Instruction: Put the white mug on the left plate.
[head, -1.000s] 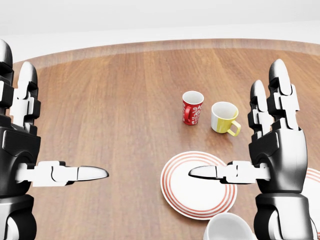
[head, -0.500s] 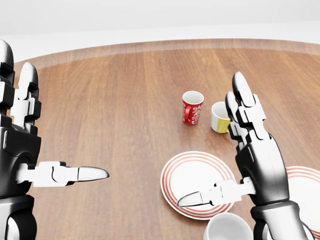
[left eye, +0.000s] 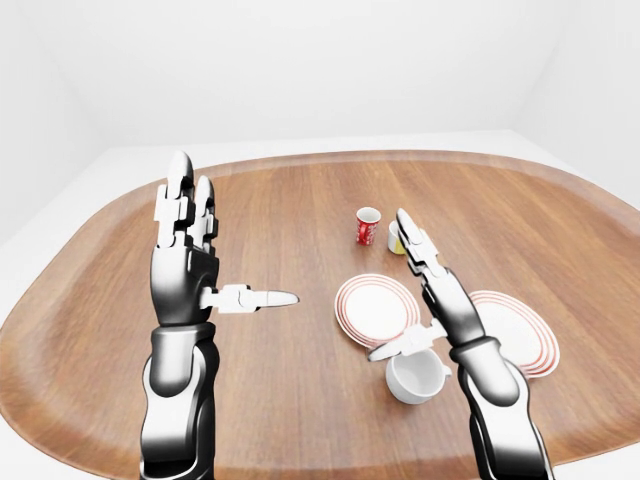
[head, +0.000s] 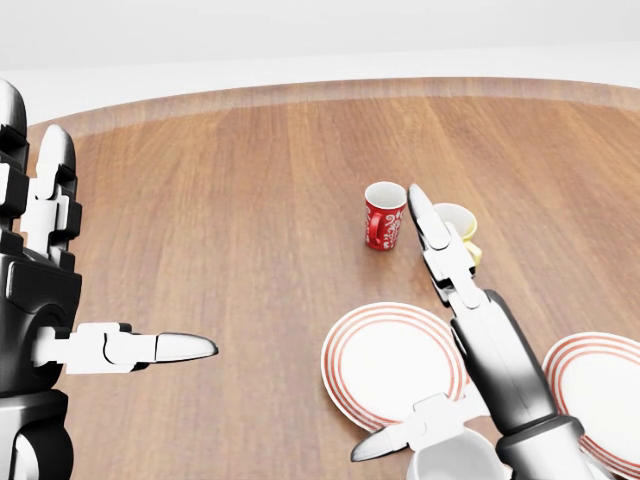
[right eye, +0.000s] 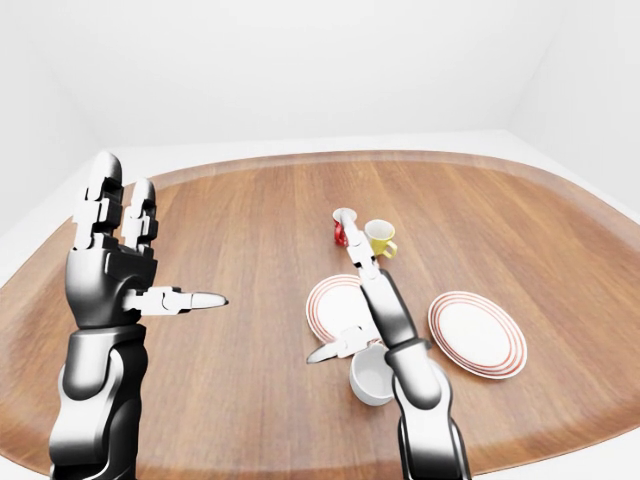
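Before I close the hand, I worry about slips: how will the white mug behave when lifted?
The white mug looks rigid and glossy, so it is probably slippery. It stands upright on a wide base, unlikely to tip. Its handle may unbalance a rim grip by the right hand.

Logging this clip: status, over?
Both hands open: left hand raised, idle; right hand over white mug. Mug on table, not gripped. Left plate bare. Nothing blocking.

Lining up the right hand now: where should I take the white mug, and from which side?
Probably the white mug by its body, from above: it stands upright, mouth up, below the left plate. The open right hand hovers over it. Its handle points toward the view's right, so avoid that side.
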